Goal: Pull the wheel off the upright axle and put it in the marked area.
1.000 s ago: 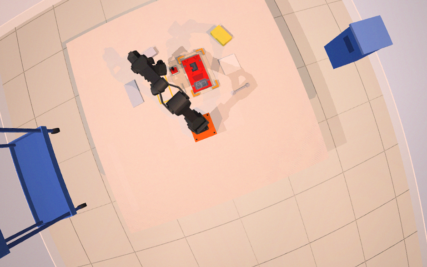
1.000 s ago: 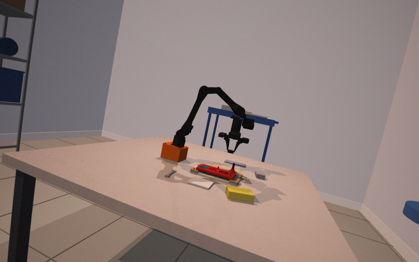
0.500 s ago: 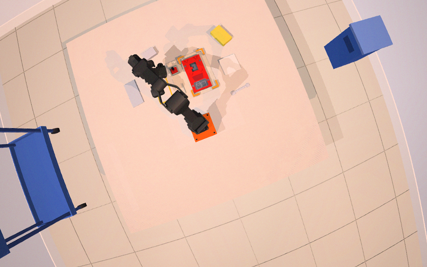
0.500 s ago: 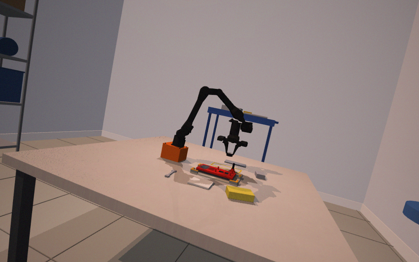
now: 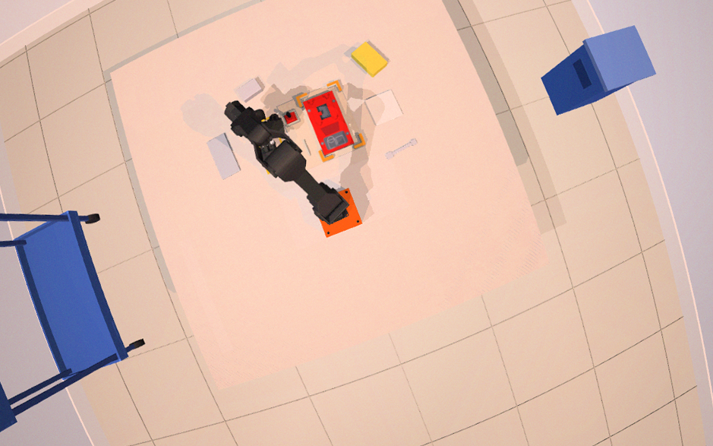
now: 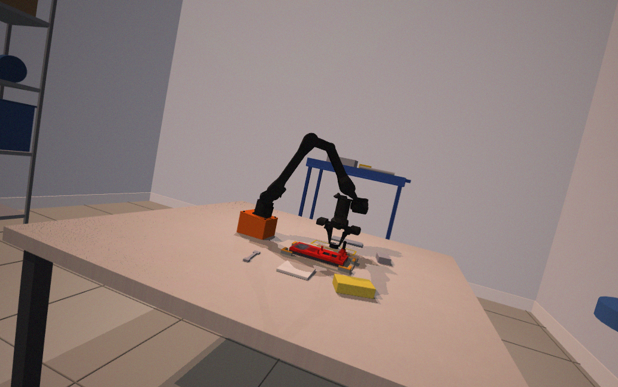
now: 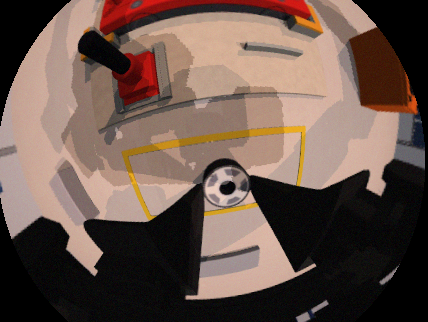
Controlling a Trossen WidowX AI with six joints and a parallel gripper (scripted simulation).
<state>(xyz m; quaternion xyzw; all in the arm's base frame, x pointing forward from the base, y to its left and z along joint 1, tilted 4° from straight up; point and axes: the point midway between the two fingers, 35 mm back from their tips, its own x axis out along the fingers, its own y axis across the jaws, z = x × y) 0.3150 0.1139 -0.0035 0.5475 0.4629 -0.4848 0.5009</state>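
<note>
My gripper [image 6: 334,243] [image 7: 225,184] is shut on the wheel [image 7: 215,186], which has a black tyre and a pale spoked hub. The wheel is off the axle and its face points to the wrist camera. In the wrist view it overlaps the near part of the marked area, a yellow outline [image 7: 215,136] on the table. In the exterior view the fingertips are low, close above the table; the exact gap cannot be told. The black upright axle [image 7: 104,52] [image 6: 344,246] stands bare on its red base [image 7: 137,82]. In the top view the arm hides the wheel.
A red housing [image 5: 345,128] [image 6: 314,252] sits between orange corner brackets beside the axle. Grey blocks [image 5: 223,155] [image 7: 75,192] lie around the outline. A yellow block [image 5: 369,58] [image 6: 354,286], a white plate [image 5: 384,107] and a wrench [image 5: 400,148] lie beyond the housing.
</note>
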